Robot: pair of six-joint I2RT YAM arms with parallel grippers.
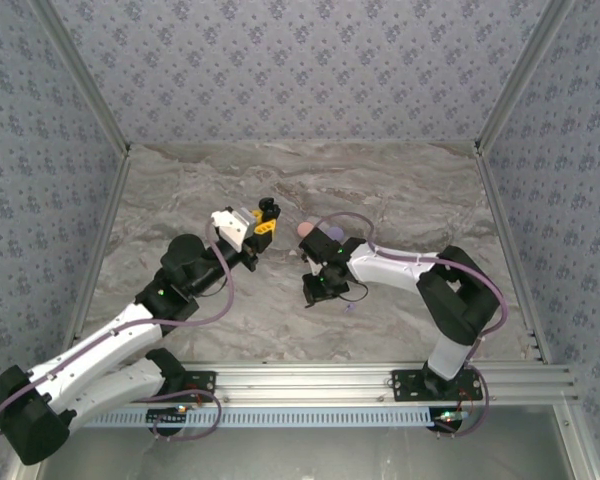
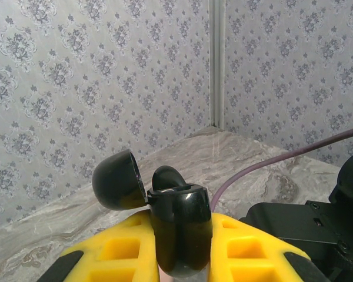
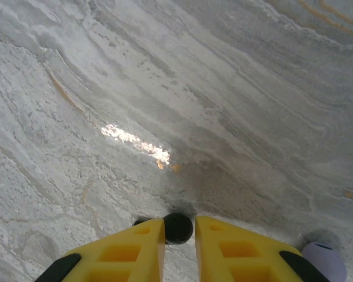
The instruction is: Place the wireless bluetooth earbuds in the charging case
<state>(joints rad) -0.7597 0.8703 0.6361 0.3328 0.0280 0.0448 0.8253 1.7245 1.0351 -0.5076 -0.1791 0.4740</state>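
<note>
No readable text, logos or numbers anywhere that I can spot: black charging case (image 2: 179,235) and black earbud (image 3: 177,228) look plain, wallpaper (image 2: 76,88) is just a floral pattern.

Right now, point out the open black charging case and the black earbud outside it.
black charging case (image 2: 181,235): left wrist view, front of its body.
black earbud (image 3: 177,228): right wrist view, its rounded top.

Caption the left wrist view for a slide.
Left gripper shut on the black charging case, its lid flipped open, marble table beyond.
</note>
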